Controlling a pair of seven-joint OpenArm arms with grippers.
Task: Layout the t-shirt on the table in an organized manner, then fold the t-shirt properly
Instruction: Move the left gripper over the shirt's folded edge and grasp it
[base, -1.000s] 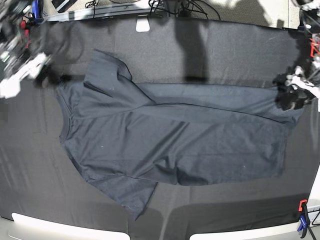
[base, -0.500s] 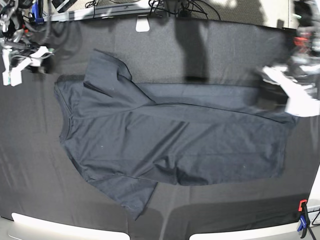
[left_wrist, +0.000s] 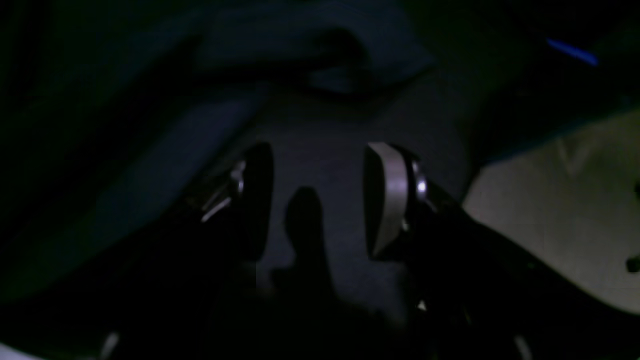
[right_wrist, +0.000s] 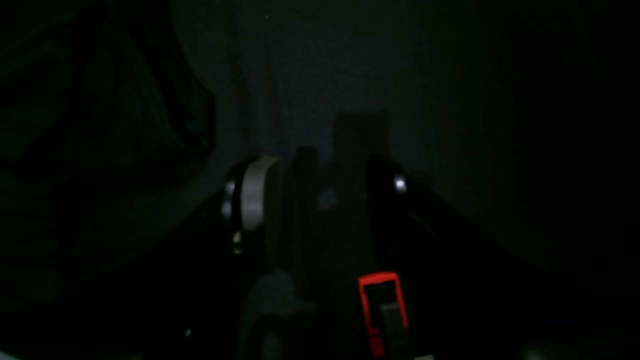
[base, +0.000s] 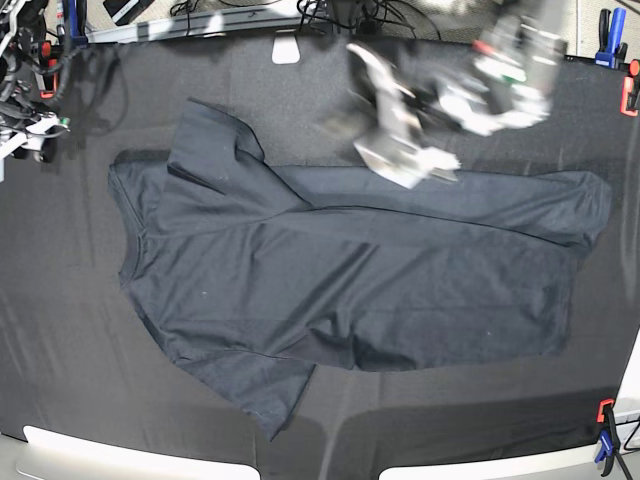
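Note:
The dark t-shirt (base: 350, 280) lies spread on the black table (base: 60, 330), collar at the left and hem at the right. Its far long edge is folded over onto the body, with one sleeve (base: 212, 135) sticking up at the back and the other sleeve (base: 262, 390) pointing toward the front. My left gripper (base: 400, 150) is a blurred shape above the shirt's far edge near the middle. In the left wrist view the left gripper (left_wrist: 320, 200) is open and empty over dark cloth. My right gripper (right_wrist: 320, 200) is open and empty; its arm (base: 25, 125) sits at the table's far left.
A white tag (base: 286, 48) lies at the table's back edge, with cables behind it. Clamps stand at the corners: red-blue at front right (base: 605, 435), blue at back right (base: 604, 25). The pale rim (base: 120, 455) runs along the front.
My left arm has left the shirt's right hem corner and swung fast to the left over the far edge. My right arm has drawn back from the collar to the left edge.

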